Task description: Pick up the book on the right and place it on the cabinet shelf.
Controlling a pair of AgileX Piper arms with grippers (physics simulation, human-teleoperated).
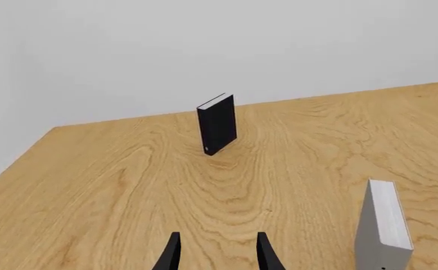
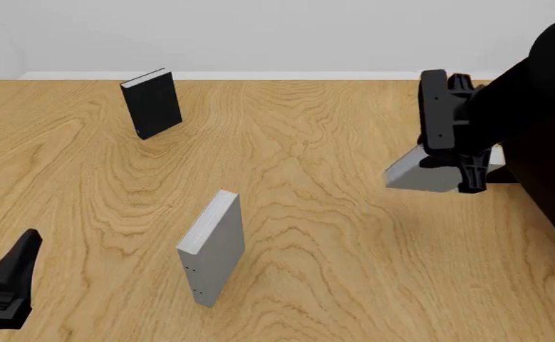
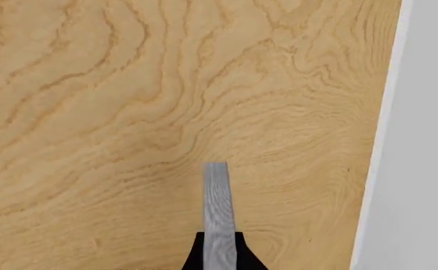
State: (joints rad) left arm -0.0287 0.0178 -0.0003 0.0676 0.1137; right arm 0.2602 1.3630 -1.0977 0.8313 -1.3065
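The plain light grey book [image 2: 418,173] hangs tilted above the table at the right, with my right gripper [image 2: 451,168] shut on it. In the right wrist view its narrow pale edge [image 3: 216,197] runs out from between the black fingers [image 3: 193,256]. Just right of the held book, the very dark cabinet [image 2: 553,189] shows at the front view's right edge, mostly behind my right arm; its shelf cannot be made out. My left gripper [image 2: 9,281] sits low at the near left, open and empty, and its fingers [image 1: 171,254] show a clear gap between them.
A black book [image 2: 152,103] stands upright at the far left, also seen from the left wrist [image 1: 217,124]. A second grey book [image 2: 211,248] with small dark dots on its edge stands upright near the table's middle front [image 1: 384,228].
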